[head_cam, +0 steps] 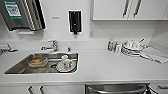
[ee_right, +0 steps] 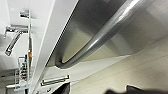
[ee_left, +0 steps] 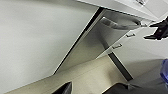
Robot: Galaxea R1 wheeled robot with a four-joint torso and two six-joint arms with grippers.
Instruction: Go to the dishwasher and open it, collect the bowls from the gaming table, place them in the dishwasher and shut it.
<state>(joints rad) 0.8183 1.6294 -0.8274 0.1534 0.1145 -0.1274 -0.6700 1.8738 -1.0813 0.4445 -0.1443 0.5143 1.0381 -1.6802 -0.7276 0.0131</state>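
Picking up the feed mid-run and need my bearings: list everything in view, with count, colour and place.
Dishwasher: one, steel-grey front with bar handle, under the counter, right of the sink.
Counter: one, white.
Sink: one, steel, set in the counter's left part; holds white dishes and a clear container.
Tap: one, chrome, behind the sink.
Dispenser: one, black, on the wall.
Bottle: one, blue and white, by the wall.
Stacked plates: white, counter's right.
Upper cabinets: white.
Right gripper: dark, near the handle.

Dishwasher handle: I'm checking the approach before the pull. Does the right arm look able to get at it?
Probably yes. In the right wrist view the dishwasher's handle looms close, with nothing between camera and bar. The end effector itself is hard to make out.
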